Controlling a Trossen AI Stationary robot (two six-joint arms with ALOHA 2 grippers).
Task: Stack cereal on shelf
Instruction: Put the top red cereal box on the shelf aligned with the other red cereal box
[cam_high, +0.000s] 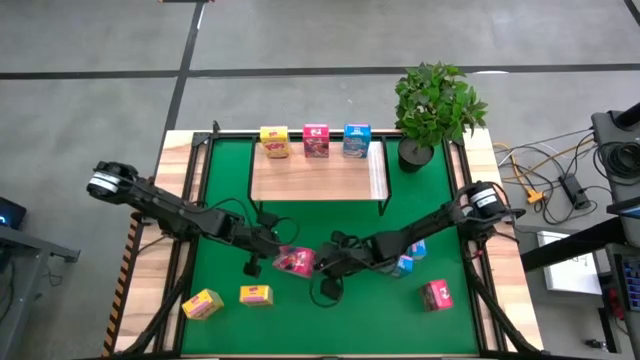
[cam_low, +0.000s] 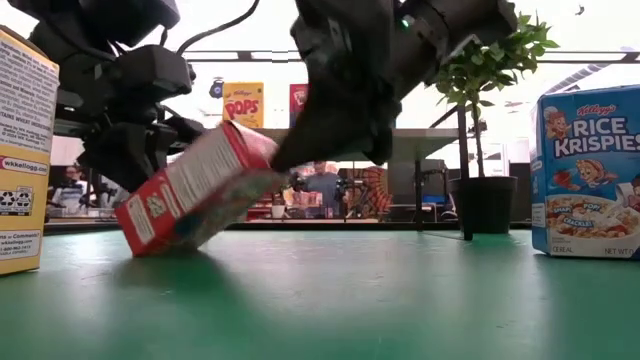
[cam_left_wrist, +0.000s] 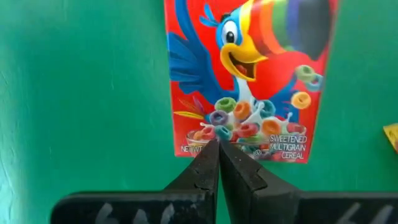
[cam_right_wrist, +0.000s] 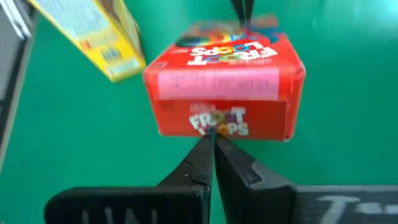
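Observation:
A pink-red cereal box (cam_high: 295, 261) lies tilted on the green mat (cam_high: 225, 175) between my two grippers. In the low view the box's (cam_low: 195, 190) left end rests on the mat and its right end is raised. My left gripper (cam_left_wrist: 217, 149) is shut at the low end. My right gripper (cam_right_wrist: 212, 142) is shut at the raised end. The shelf (cam_high: 318, 178) stands at the far side with a yellow (cam_high: 274, 141), a pink-red (cam_high: 316, 140) and a blue box (cam_high: 356, 139) upright on it. My left gripper's shut fingertips meet the bottom edge of the box's printed front (cam_left_wrist: 214, 138), slanting down from the table's left. That end sits on the mat. My right gripper's shut fingertips press the lower part of the box's end panel (cam_right_wrist: 214, 124), slanting down from the table's right. That end (cam_low: 262, 150) is lifted off the mat.
Two yellow boxes (cam_high: 202, 303) (cam_high: 256, 295) lie near the front left. A blue box (cam_high: 410, 258) stands under my right arm and a pink-red one (cam_high: 437, 295) lies front right. A potted plant (cam_high: 435, 105) stands at the far right beside the shelf.

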